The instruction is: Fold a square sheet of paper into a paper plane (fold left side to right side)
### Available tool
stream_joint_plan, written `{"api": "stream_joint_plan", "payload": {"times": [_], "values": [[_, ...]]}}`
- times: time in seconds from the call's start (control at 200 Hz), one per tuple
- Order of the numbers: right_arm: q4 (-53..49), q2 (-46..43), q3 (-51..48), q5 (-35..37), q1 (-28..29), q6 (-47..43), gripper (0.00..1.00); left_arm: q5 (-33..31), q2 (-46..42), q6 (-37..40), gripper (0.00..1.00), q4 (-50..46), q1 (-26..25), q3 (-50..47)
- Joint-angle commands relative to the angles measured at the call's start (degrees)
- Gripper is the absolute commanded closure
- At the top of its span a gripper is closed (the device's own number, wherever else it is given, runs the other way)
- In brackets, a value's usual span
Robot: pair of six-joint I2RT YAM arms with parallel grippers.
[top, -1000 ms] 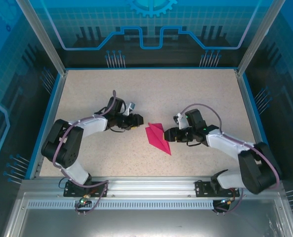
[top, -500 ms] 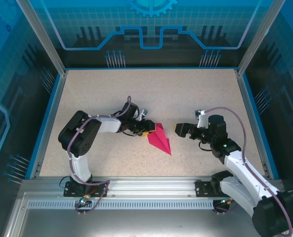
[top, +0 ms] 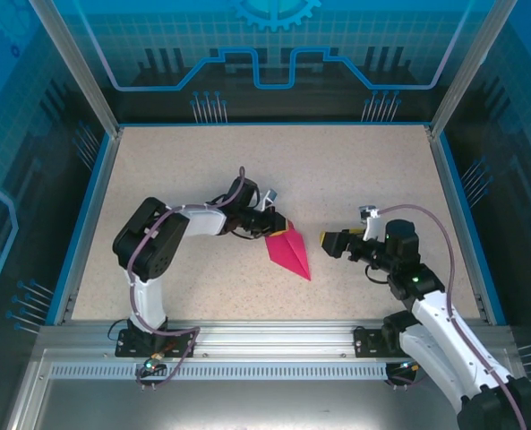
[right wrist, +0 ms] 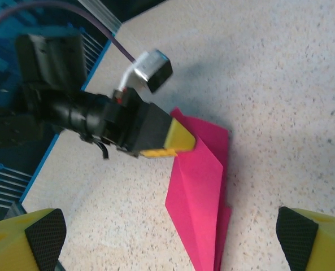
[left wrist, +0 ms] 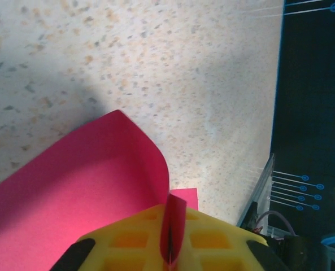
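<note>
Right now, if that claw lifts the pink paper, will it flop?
Probably somewhat: the pink paper curls where the left claw pinches its edge. It looks thin and light, so a push would likely slide it. Its folded layers may stiffen the pointed end.

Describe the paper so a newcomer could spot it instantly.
On the speckled table, look near the middle. The paper lies there as a folded, pointed dart, its far edge pinched in the left gripper; it is the one magenta thing.
</note>
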Motion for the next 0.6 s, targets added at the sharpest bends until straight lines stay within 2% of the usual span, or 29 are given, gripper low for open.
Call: {"api": "stream_joint_plan", "payload": {"times": [0.0, 0.145, 0.225, 0.285, 0.41, 0.595], "values": [[-1.84, 4.23, 3.18, -8.99, -4.36, -1.86, 0.01, 1.85, -8.26, 2.81, 0.93, -0.6, 1.65, 0.91], [8.14, 11.59, 3.39, -25.22, -12.69, 3.14, 0.01, 3.11, -15.69, 4.31, 0.94, -2.21, 4.04, 1.36], [21.7, 16.0, 2.12, -33.83, -16.76, 10.67, 0.01, 3.98, -18.85, 5.18, 0.94, -2.93, 4.85, 2.48], [30.34, 19.41, 2.25, -36.97, -18.33, 15.61, 0.01, 4.81, -20.7, 5.61, 0.94, -2.84, 5.08, 3.75], [33.69, 25.28, 7.43, -40.02, -16.16, 17.38, 0.01, 7.56, -23.12, 5.92, 0.94, -1.87, 5.2, 7.0], [36.89, 29.35, 12.9, -37.6, -8.14, 18.67, 0.01, 8.94, -24.87, 5.34, 0.94, -1.1, 5.27, 9.91]]}}
